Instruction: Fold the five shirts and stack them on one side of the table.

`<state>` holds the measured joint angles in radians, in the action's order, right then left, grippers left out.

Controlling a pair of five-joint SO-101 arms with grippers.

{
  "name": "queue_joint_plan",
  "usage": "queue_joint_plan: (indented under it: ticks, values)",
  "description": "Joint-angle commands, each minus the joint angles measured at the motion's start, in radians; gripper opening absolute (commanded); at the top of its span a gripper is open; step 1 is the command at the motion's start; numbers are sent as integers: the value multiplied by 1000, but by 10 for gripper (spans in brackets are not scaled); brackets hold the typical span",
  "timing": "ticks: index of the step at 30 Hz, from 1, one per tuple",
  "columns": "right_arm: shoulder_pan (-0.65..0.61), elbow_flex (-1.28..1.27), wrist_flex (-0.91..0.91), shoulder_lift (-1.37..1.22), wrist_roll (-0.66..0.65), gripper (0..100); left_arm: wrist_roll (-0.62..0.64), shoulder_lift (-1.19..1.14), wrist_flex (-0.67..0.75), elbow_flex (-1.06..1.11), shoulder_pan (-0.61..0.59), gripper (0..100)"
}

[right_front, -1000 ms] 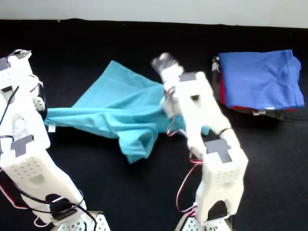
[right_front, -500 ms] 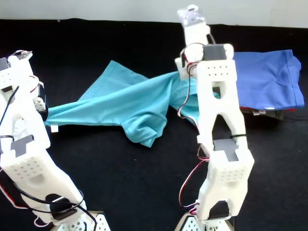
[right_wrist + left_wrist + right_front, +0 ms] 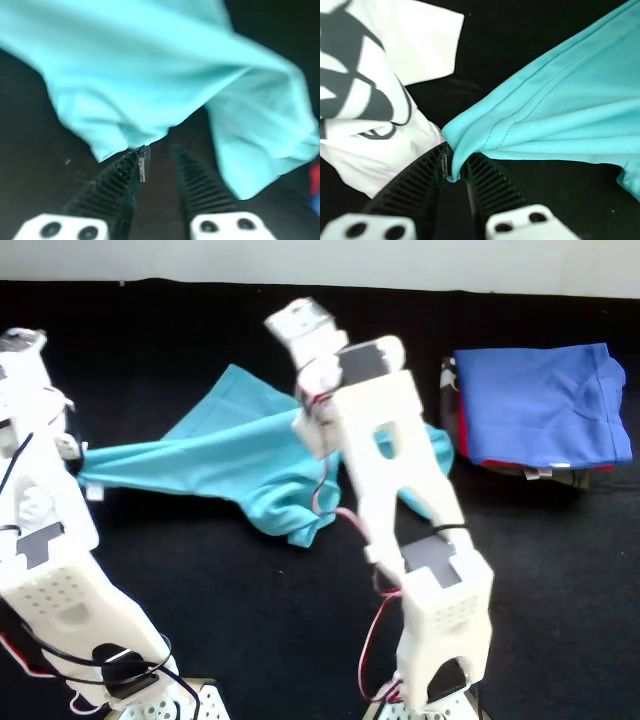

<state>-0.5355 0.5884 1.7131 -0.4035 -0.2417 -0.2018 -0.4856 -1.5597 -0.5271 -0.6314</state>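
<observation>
A teal shirt lies half spread across the middle of the black table, bunched at its near edge. My left gripper is shut on one corner of the teal shirt, at the table's left side. My right arm stretches over the shirt's right half. The right gripper is open just above the cloth, and an edge of the teal shirt lies right by its fingertips. Folded shirts are stacked at the right, blue on top, with red and dark ones under it.
A white shirt with dark print lies on the table beside my left gripper. The near half of the table in front of both arm bases is bare black cloth. A pale wall runs behind the table's far edge.
My right arm has swung from over the stack's side back left over the teal shirt. The left arm pulled its corner further left, stretching the shirt.
</observation>
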Motion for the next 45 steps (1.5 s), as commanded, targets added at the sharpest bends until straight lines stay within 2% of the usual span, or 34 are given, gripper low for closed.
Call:
queue_joint_plan:
  ticks: [1,7,14,23,30,36,45]
  values:
    - [-87,-122,-12,10,-12,7,-9,5,51,-51,-18,9]
    - [-171,-334,-170,10,-12,5,-9,5,63,-48,-18,9]
    - [-200,-464,-332,10,-12,5,-11,7,63,-54,-51,9]
    - [-295,-461,-328,27,-12,5,-11,7,97,-91,-137,9]
    - [-237,-461,-329,53,-12,5,-11,5,95,-99,-154,9]
    - [-234,-461,-337,51,-12,5,-11,5,97,-97,-148,9]
    - [-185,-328,-278,58,-12,5,-11,5,91,-97,-147,9]
